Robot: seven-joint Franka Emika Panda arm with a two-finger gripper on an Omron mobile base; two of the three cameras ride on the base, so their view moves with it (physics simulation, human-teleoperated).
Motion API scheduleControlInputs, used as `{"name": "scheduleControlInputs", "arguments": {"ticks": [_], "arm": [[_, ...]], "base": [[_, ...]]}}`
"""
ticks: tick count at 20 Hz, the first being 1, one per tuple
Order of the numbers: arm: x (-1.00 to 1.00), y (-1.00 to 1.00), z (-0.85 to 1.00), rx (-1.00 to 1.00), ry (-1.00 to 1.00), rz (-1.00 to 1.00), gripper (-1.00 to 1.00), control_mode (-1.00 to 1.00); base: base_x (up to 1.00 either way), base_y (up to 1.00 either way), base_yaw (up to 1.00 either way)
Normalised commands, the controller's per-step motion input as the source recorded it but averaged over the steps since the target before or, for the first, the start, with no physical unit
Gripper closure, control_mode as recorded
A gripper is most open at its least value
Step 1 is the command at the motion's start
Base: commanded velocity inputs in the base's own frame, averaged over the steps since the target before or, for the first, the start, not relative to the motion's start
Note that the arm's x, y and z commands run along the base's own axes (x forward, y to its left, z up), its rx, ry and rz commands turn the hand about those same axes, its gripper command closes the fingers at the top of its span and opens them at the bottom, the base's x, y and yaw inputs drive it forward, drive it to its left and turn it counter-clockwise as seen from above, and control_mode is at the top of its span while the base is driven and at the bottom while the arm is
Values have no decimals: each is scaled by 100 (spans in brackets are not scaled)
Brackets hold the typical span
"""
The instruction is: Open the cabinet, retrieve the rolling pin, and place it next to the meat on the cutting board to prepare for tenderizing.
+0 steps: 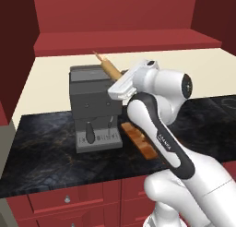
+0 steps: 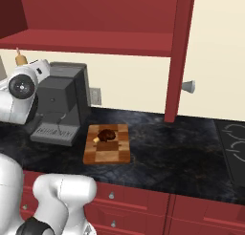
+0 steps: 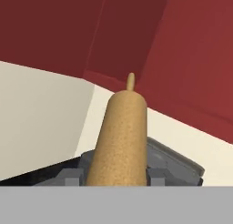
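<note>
Gripper (image 3: pixel 116 175) closed on the pin (image 3: pixel 119 141), held above the coffee machine (image 1: pixel 94 106); the pin's long axis runs straight out from the jaws, tilted upward toward the cabinet (image 2: pixel 95 19). Board (image 2: pixel 107 144) lies on the counter (image 2: pixel 182 148) below and to the arm's right, just beside the machine; meat (image 2: pixel 106 134) sits toward its far end, so the near part looks free for the pin.
</note>
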Motion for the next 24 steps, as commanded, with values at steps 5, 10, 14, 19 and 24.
{"name": "scheduleControlInputs", "arguments": {"ticks": [5,10,14,19,24], "arm": [[-30,-37,0,2,5,-4,100,-100],[-14,-46,0,0,13,-4,100,-100],[-5,-48,0,0,19,-6,100,-100],[-8,-45,-19,0,4,-2,100,-100],[-13,-42,-35,0,2,0,100,-100]], "base": [[0,0,0],[0,0,0],[0,0,0],[0,0,0],[0,0,0]]}}
